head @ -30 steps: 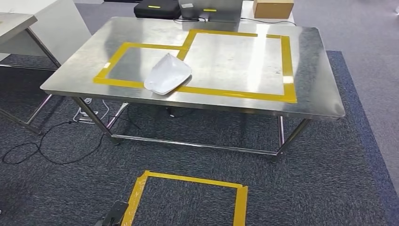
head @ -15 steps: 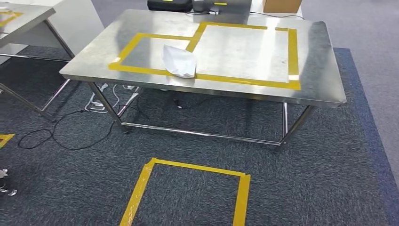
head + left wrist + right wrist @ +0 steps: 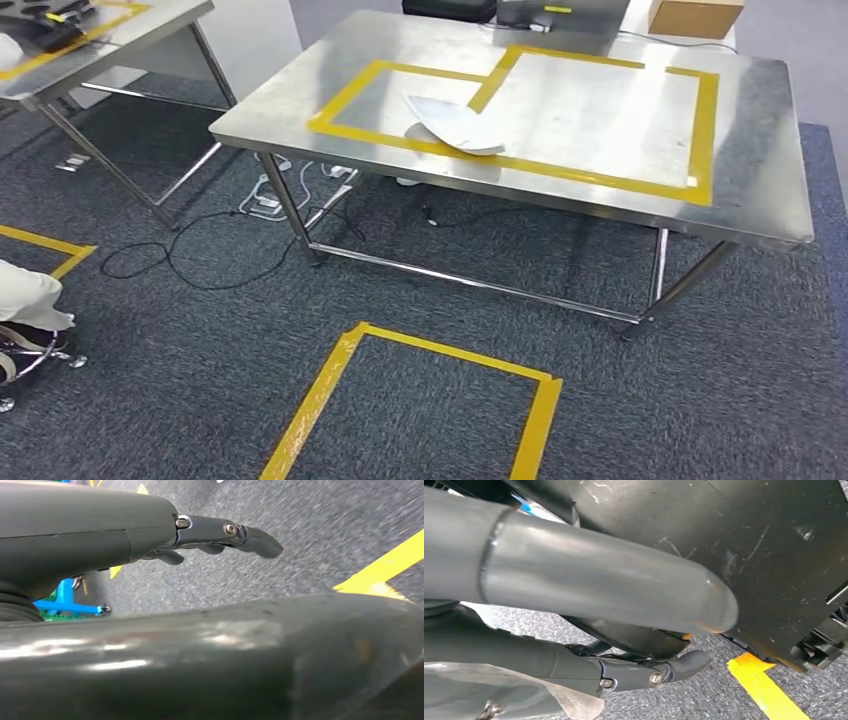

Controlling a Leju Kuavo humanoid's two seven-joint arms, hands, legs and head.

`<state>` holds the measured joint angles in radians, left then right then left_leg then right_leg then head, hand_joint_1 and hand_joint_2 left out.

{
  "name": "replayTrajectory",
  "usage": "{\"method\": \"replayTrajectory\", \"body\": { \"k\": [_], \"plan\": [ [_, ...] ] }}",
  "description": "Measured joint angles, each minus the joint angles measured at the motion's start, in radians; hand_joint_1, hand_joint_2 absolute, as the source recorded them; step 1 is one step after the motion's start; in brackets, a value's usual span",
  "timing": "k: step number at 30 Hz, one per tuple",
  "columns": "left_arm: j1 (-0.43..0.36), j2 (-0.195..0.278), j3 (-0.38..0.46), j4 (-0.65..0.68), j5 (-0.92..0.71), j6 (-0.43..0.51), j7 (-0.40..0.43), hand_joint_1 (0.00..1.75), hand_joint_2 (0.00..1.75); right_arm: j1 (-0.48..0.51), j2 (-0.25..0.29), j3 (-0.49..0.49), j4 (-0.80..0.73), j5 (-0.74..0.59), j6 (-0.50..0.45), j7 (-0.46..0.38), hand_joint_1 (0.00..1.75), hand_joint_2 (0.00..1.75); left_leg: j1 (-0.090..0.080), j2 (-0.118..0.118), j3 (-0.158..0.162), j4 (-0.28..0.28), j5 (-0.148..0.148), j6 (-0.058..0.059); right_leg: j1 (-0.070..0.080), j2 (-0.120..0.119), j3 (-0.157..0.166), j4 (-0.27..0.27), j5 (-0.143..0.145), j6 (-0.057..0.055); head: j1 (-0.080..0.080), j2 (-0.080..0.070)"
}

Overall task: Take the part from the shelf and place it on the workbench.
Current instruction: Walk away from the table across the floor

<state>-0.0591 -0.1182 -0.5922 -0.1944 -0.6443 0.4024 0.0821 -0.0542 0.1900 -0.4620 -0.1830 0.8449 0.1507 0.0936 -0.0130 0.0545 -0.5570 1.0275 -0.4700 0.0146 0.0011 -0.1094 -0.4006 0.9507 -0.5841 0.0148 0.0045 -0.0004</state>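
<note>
White part (image 3: 452,124) lies flat on tabletop (image 3: 560,105), straddling yellow tape, long axis diagonal; well ahead of me, slightly right, so right arm judged nearer; my left hand (image 3: 220,537) hangs empty, fingers loosely extended; right hand (image 3: 644,672) grip state I cannot tell.

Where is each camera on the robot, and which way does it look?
Head view: high on the body, looking forward and down at the steel workbench, the white curved part on it, and the grey carpet.
Left wrist view: behind the left hand, looking down at carpet, dark body parts alongside.
Right wrist view: behind the right hand, looking down at carpet.
Shared: all show grey carpet with yellow floor tape.
</note>
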Motion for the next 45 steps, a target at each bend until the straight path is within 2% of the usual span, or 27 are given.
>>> {"method": "replayTrajectory", "body": {
  "k": [1,3,5,7,8,9,11,12,14,16,18,21,23,25,27,28,29,31,33,35,37,38,39,40,42,44,45],
  "plan": [
    [0.000,0.000,-0.001,0.000,0.003,-0.001,0.001,0.00,0.00,-0.002,0.000,0.001,-0.001,0.001,0.000,0.000,0.00,0.00,0.003,-0.010,0.001,-0.009,-0.002,0.005,0.000,0.004,-0.001,0.003,-0.006,0.004,0.001,0.000],
    [-0.002,0.000,-0.002,0.001,0.008,-0.001,0.005,0.00,0.00,-0.005,0.000,0.002,-0.002,0.002,0.000,-0.001,0.00,0.00,0.009,-0.029,0.004,-0.028,-0.003,0.017,-0.002,0.047,-0.031,0.054,-0.042,0.011,0.006,0.000],
    [-0.004,-0.001,-0.002,0.001,0.011,-0.002,0.007,0.00,0.00,-0.007,0.000,0.002,-0.002,0.003,0.001,-0.002,0.00,0.00,0.009,-0.047,0.000,-0.032,0.000,0.026,-0.005,0.094,-0.101,0.186,-0.098,0.014,0.012,0.000],
    [-0.003,-0.001,-0.002,0.001,0.015,-0.003,0.007,0.00,0.00,-0.010,0.000,0.002,-0.002,0.005,0.001,-0.003,0.00,0.00,0.007,-0.067,-0.003,-0.031,0.003,0.028,-0.006,0.105,-0.165,0.297,-0.118,0.014,0.012,0.000],
    [-0.003,-0.001,-0.002,0.001,0.017,-0.004,0.007,0.00,0.00,-0.011,0.000,0.002,-0.002,0.006,0.001,-0.002,0.00,0.00,0.006,-0.079,-0.003,-0.029,0.003,0.028,-0.006,0.106,-0.174,0.300,-0.098,0.014,0.012,0.000],
    [-0.002,-0.001,-0.002,0.001,0.018,-0.004,0.007,0.00,0.00,-0.012,0.000,0.002,-0.002,0.008,0.001,-0.002,0.00,0.00,0.005,-0.092,-0.003,-0.027,0.004,0.028,-0.006,0.110,-0.165,0.264,-0.060,0.013,0.013,0.000],
    [-0.004,-0.002,-0.002,0.001,0.019,-0.004,0.007,0.00,0.00,-0.012,0.000,0.003,-0.002,0.011,0.002,-0.001,0.00,0.00,0.004,-0.117,-0.006,-0.019,0.005,0.024,-0.010,0.145,-0.120,0.140,0.015,0.012,0.012,0.000],
    [-0.005,-0.003,-0.002,0.001,0.019,-0.004,0.007,0.00,0.00,-0.011,0.000,0.003,-0.002,0.011,0.003,-0.001,0.00,0.00,0.004,-0.130,-0.012,-0.013,0.006,0.021,-0.012,0.166,-0.101,0.088,0.031,0.012,0.012,0.000],
    [-0.007,-0.004,-0.002,0.001,0.019,-0.004,0.007,0.00,0.00,-0.011,0.000,0.005,-0.001,0.012,0.003,-0.001,0.00,0.00,0.004,-0.150,-0.026,-0.006,0.012,0.008,-0.013,0.187,-0.090,0.054,0.027,0.010,0.012,0.000],
    [-0.005,-0.004,-0.002,0.002,0.018,-0.003,0.007,0.00,0.00,-0.012,0.001,0.008,-0.002,0.012,0.004,-0.001,0.00,0.00,0.006,-0.163,-0.037,-0.004,0.019,-0.005,-0.014,0.167,-0.087,0.049,0.032,-0.001,0.011,0.000],
    [-0.005,-0.003,-0.002,0.003,0.018,0.003,0.006,0.00,0.00,-0.012,0.002,0.010,-0.002,0.012,0.003,0.000,0.00,0.00,0.005,-0.135,-0.056,0.031,-0.005,-0.017,-0.018,0.142,-0.085,0.045,0.042,-0.013,0.004,0.000],
    [-0.005,-0.003,-0.002,0.003,0.014,0.021,0.000,0.00,0.00,-0.008,0.002,0.010,-0.002,0.012,0.002,0.001,0.00,0.00,0.010,-0.077,-0.130,0.210,-0.101,-0.032,-0.018,0.096,-0.089,0.043,0.046,-0.019,-0.004,0.000],
    [-0.004,-0.003,-0.002,0.003,0.011,0.029,-0.002,0.00,0.00,-0.007,0.002,0.010,-0.002,0.013,0.002,0.002,0.00,0.00,0.015,-0.068,-0.151,0.274,-0.116,-0.038,-0.018,0.065,-0.091,0.044,0.045,-0.019,-0.004,0.000],
    [-0.002,-0.002,-0.002,0.003,0.010,0.033,-0.002,0.00,0.00,-0.007,0.002,0.010,-0.002,0.014,0.001,0.003,0.00,0.00,0.018,-0.053,-0.097,0.183,-0.061,-0.037,-0.018,0.041,-0.088,0.044,0.043,-0.016,-0.004,0.000],
    [-0.001,-0.002,-0.002,0.003,0.010,0.033,-0.002,0.00,0.00,-0.007,0.002,0.010,-0.002,0.014,0.000,0.003,0.00,0.00,0.013,-0.010,-0.027,0.047,-0.014,-0.028,-0.014,0.022,-0.086,0.045,0.039,-0.009,-0.004,0.000],
    [-0.001,-0.002,-0.002,0.003,0.010,0.033,-0.003,0.00,0.00,-0.007,0.001,0.010,-0.002,0.015,0.000,0.003,0.00,0.00,0.009,0.008,-0.010,0.007,-0.006,-0.022,-0.010,0.013,-0.086,0.045,0.037,-0.004,-0.004,0.000],
    [-0.001,-0.002,-0.002,0.003,0.010,0.034,-0.003,0.00,0.00,-0.007,0.001,0.010,-0.002,0.015,0.000,0.003,0.00,0.00,0.004,0.015,-0.006,-0.006,-0.008,-0.015,-0.007,0.005,-0.086,0.045,0.036,0.001,-0.004,0.000],
    [0.001,-0.003,-0.002,0.004,0.010,0.034,-0.003,0.00,0.00,-0.009,0.001,0.010,-0.002,0.015,0.000,0.003,0.00,0.00,0.004,-0.002,-0.011,-0.011,-0.004,-0.001,-0.006,-0.011,-0.085,0.042,0.035,0.012,-0.003,0.000],
    [0.002,-0.003,-0.002,0.004,0.010,0.034,-0.003,0.00,0.00,-0.011,0.001,0.010,-0.003,0.016,0.000,0.003,0.00,0.00,0.007,-0.024,-0.012,-0.020,0.003,0.014,-0.009,0.020,-0.097,0.068,0.010,0.021,0.001,0.000],
    [0.000,-0.005,-0.002,0.004,0.010,0.035,-0.003,0.00,0.00,-0.013,0.001,0.010,-0.003,0.016,0.001,0.000,0.00,0.00,0.009,-0.045,-0.015,-0.023,0.008,0.025,-0.011,0.078,-0.147,0.174,-0.049,0.024,0.006,0.000],
    [0.000,-0.006,-0.002,0.004,0.009,0.034,-0.003,0.00,0.00,-0.014,0.001,0.010,-0.003,0.016,0.001,-0.001,0.00,0.00,0.006,-0.068,-0.019,-0.023,0.010,0.030,-0.011,0.102,-0.209,0.302,-0.097,0.024,0.007,0.000],
    [0.001,-0.006,-0.002,0.004,0.009,0.034,-0.003,0.00,0.00,-0.015,0.001,0.010,-0.003,0.016,0.001,0.000,0.00,0.00,0.005,-0.081,-0.019,-0.022,0.011,0.030,-0.010,0.105,-0.223,0.329,-0.096,0.023,0.007,0.000],
    [0.001,-0.006,-0.002,0.005,0.010,0.034,-0.003,0.00,0.00,-0.015,0.001,0.010,-0.003,0.016,0.001,0.000,0.00,0.00,0.004,-0.095,-0.019,-0.021,0.012,0.030,-0.010,0.108,-0.218,0.314,-0.074,0.022,0.006,0.000],
    [0.001,-0.006,-0.002,0.005,0.010,0.034,-0.003,0.00,0.00,-0.014,0.001,0.010,-0.003,0.016,0.001,0.001,0.00,0.00,0.003,-0.110,-0.019,-0.018,0.012,0.030,-0.011,0.114,-0.196,0.263,-0.036,0.021,0.006,0.000],
    [0.000,-0.006,-0.002,0.005,0.012,0.035,-0.003,0.00,0.00,-0.013,0.001,0.010,-0.003,0.017,0.001,0.002,0.00,0.00,0.003,-0.138,-0.023,-0.009,0.012,0.025,-0.016,0.158,-0.138,0.129,0.026,0.018,0.006,0.000],
    [-0.002,-0.007,-0.002,0.005,0.013,0.035,-0.003,0.00,0.00,-0.011,0.001,0.010,-0.003,0.017,0.002,0.001,0.00,0.00,0.003,-0.161,-0.034,-0.002,0.015,0.014,-0.020,0.197,-0.110,0.067,0.037,0.016,0.006,0.000],
    [-0.002,-0.007,-0.002,0.005,0.013,0.035,-0.003,0.00,0.00,-0.010,0.001,0.010,-0.003,0.018,0.002,0.000,0.00,0.00,0.005,-0.173,-0.040,-0.001,0.018,0.007,-0.019,0.200,-0.107,0.062,0.035,0.014,0.006,0.000]
  ]
}}
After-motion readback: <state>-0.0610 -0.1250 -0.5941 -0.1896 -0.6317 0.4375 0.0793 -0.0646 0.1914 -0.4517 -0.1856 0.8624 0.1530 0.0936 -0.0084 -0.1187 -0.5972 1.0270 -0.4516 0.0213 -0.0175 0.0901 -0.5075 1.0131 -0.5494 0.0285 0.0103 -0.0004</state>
